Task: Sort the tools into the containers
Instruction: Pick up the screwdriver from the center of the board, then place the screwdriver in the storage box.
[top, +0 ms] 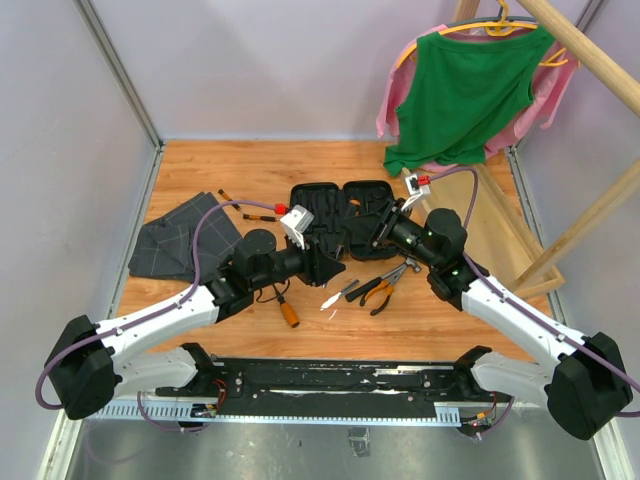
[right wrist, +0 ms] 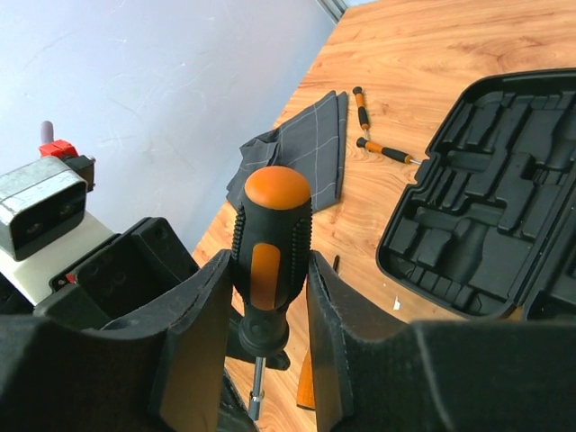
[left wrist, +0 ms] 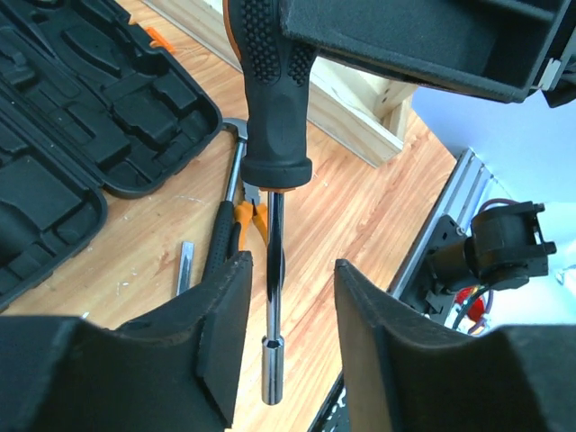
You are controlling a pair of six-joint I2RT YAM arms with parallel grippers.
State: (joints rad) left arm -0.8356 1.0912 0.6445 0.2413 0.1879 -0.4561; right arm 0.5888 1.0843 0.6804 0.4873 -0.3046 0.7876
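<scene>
Orange-black screwdriver (right wrist: 270, 216) inside right pincer (right wrist: 267, 270)

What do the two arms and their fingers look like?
The left arm and right arm have white shells, black joints and black bases. A purple cable runs along each. Each wrist carries a grey-white camera box with a red part. The fingers are black, broad and wedge-shaped.

Screwdriver (left wrist: 270, 135): stippled matt black grip, glossy chromed metal shaft. Beside it, tool case (left wrist: 81, 117): matt moulded black plastic. Table (left wrist: 360, 225): smooth grained wood.
</scene>
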